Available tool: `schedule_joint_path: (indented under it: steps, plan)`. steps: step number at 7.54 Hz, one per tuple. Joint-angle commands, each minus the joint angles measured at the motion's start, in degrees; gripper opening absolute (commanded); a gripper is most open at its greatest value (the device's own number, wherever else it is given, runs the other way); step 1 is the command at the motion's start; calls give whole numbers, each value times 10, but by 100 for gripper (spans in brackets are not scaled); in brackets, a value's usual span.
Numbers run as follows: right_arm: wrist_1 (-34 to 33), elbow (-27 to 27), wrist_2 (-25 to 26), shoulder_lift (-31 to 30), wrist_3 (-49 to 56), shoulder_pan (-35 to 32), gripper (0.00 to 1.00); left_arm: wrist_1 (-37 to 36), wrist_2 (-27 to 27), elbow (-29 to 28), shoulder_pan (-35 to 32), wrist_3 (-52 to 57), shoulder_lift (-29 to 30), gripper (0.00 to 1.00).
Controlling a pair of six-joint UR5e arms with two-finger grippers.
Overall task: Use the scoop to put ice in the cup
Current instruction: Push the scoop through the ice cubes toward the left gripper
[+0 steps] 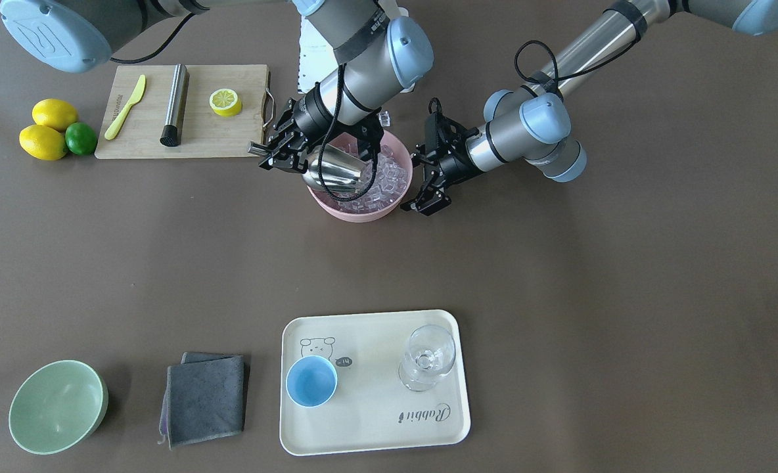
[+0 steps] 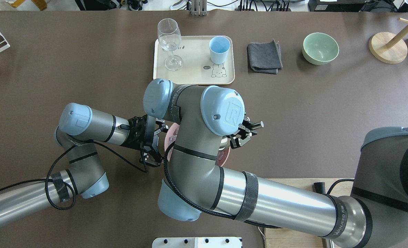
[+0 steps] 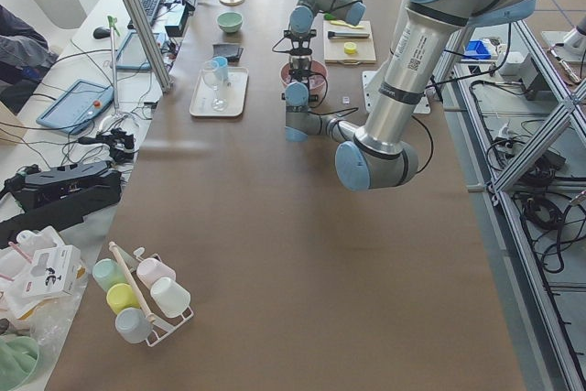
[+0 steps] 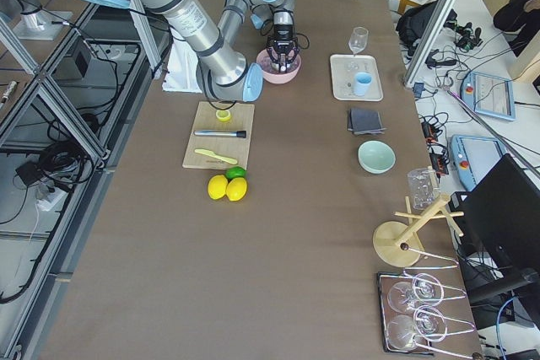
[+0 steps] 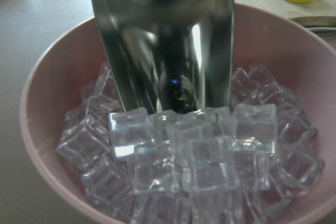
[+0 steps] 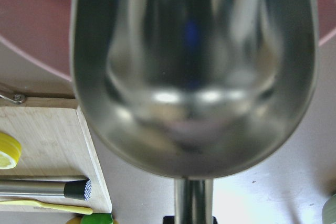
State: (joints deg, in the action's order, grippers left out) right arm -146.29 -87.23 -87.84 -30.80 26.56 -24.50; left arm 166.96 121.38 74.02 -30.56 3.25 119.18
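Observation:
The shiny steel scoop (image 1: 334, 173) tilts into the pink bowl (image 1: 353, 211), its front edge against the ice (image 1: 389, 176). My right gripper (image 1: 274, 150) is shut on the scoop's handle, left of the bowl in the front-facing view. In the right wrist view the scoop's trough (image 6: 194, 72) holds nothing. The left wrist view shows the scoop (image 5: 163, 40) resting on the heap of clear ice (image 5: 210, 156). My left gripper (image 1: 419, 185) stands open just beside the bowl's other rim. The light-blue cup (image 1: 311, 381) stands upright on the cream tray (image 1: 376, 427), far from both grippers.
A stemmed glass (image 1: 428, 356) shares the tray. One loose cube (image 1: 384, 119) lies behind the bowl. A cutting board (image 1: 192, 131) carries a yellow knife, a steel cylinder and half a lemon; lemons and a lime lie beside it. A green bowl (image 1: 57, 406) and grey cloth (image 1: 205, 397) sit near the tray.

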Motion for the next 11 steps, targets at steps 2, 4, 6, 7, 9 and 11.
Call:
schedule_joint_path:
  steps: [2, 4, 6, 7, 9, 11]
  plan:
    - [49, 2, -9, -8, -28, 2, 0, 0, 0, 0, 1, 0, 0, 98]
    - [76, -4, -23, -18, -29, 2, 0, -1, 1, 0, 0, 0, 0, 98]
    - [102, -13, -36, -29, -30, 2, 0, -1, 0, -1, 1, 0, 0, 98]
    - [118, -23, -37, -42, -30, 2, 0, -1, 0, -2, 1, 0, 0, 98]
    - [138, -51, -38, -66, -30, 2, 0, -1, 0, -4, 1, 0, 0, 98]
    - [168, -92, -49, -101, -57, 1, 0, -1, 0, -5, 2, 1, 0, 98]
